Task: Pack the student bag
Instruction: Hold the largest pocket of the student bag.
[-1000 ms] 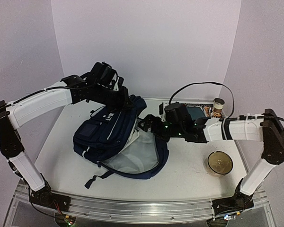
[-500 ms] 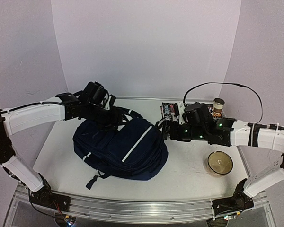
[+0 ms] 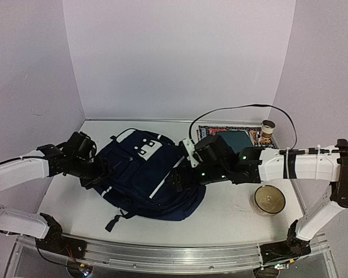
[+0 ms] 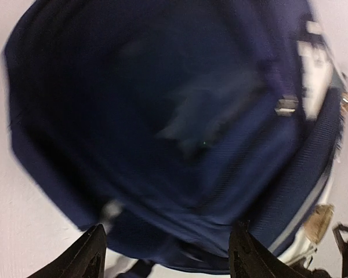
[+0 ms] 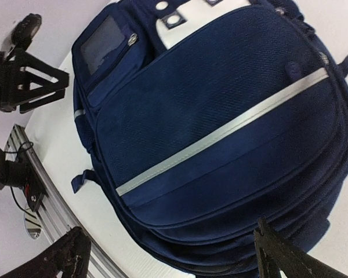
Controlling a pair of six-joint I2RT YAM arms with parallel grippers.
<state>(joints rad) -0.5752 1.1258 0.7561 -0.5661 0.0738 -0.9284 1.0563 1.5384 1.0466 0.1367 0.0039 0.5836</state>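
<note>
A: The student bag [image 3: 140, 174] is seen lying flat on the table [image 3: 232, 217], left of centre, front face up. Its white stripe [image 5: 220, 134] is run slantwise across the closed flap.

B: And the white patches [image 3: 146, 148] are turned to the far side, while a black strap [image 3: 113, 220] is trailed toward the near edge.

A: The left pincer [image 3: 97, 172] is held low at the bag's left flank. In its wrist view the fingers [image 4: 91, 258] are spread wide, and the picture is filled with navy cloth, much blurred.

B: Whether the cloth is touched cannot be told there. The right pincer [image 3: 177, 178] is poised over the bag's right side, and its fingers [image 5: 281, 258] are likewise parted wide above the fabric.

A: Behind the right arm a patterned mat [image 3: 209, 128] is laid by the far wall, with a dark teal pouch [image 3: 240, 140] on it.

B: A small cup [image 3: 268, 130] is stood at the mat's right end, and a round bowl [image 3: 269, 200] is set nearer, well apart from the bag.
</note>
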